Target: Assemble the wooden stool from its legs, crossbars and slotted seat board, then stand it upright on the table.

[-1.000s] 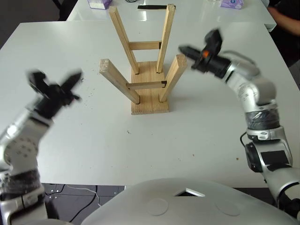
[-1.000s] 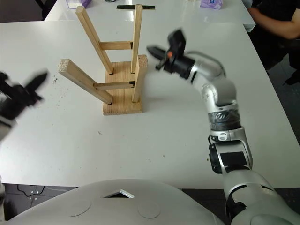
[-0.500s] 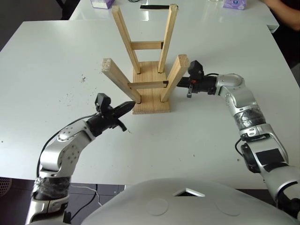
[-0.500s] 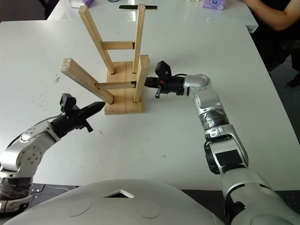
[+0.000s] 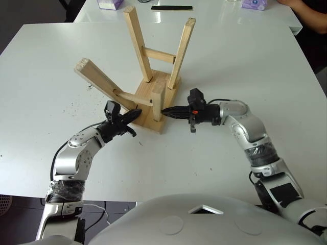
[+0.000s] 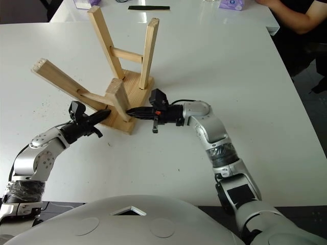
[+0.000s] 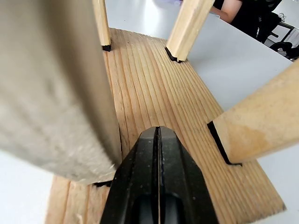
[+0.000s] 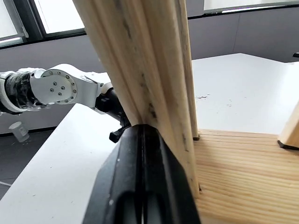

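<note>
Stool: assembled, inverted, tilted on desk, legs up. Left claw: clenched, empty, tip at seat edge. Right claw: clenched, empty, tip against near leg, probably levering the stool over.

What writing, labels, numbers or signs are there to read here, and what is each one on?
No text can be read in any view.
Right purple pack, far side: any print is too small to read.
Left purple pack, far side: any print is too small to read.
Black strip: no marking visible.
Stool: bare wood, no label.
</note>
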`<move>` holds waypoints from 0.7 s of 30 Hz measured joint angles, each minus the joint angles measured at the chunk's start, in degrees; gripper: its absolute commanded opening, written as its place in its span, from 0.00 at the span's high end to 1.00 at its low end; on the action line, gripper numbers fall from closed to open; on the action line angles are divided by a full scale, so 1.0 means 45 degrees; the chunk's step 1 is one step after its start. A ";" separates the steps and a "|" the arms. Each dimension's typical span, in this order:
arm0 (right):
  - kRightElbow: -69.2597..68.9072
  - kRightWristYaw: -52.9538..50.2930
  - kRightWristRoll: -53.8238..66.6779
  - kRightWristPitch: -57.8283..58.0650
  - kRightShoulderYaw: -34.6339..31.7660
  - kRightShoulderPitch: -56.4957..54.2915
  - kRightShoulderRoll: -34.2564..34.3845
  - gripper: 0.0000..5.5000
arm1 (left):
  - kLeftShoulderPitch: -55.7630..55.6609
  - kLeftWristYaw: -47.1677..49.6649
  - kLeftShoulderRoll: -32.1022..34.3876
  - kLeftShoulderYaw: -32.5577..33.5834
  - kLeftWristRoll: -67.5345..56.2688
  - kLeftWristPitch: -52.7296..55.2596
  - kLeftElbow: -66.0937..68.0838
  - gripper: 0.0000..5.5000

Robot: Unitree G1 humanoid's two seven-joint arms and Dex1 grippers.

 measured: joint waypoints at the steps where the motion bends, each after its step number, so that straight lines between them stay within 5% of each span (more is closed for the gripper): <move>1: 0.0298 -0.0307 -0.0206 -0.0165 -0.0128 -0.0053 -0.0099 1.00 | 0.0002 -0.0003 -0.0011 -0.0002 0.0089 -0.0031 0.0053 1.00; 6: 0.2533 -0.0918 -0.1106 -0.0916 -0.1120 -0.1247 -0.1063 1.00 | 0.0233 -0.0014 -0.0391 -0.0014 0.0202 -0.0231 0.0050 1.00; 11: 0.3821 -0.0761 -0.1092 -0.1119 -0.0763 -0.3079 0.0276 1.00 | 0.0214 0.0029 -0.1030 -0.0389 0.0237 -0.0311 -0.0078 1.00; 15: 0.3774 0.0320 -0.0918 -0.0164 0.0025 -0.3292 0.0776 1.00 | 0.0069 0.0029 -0.1284 -0.0700 0.0438 -0.0376 -0.0078 1.00; 21: 0.2217 0.1823 -0.0160 0.1763 -0.0026 -0.3670 -0.0613 1.00 | 0.0017 0.0083 -0.1609 -0.0990 0.0725 -0.0598 -0.0085 1.00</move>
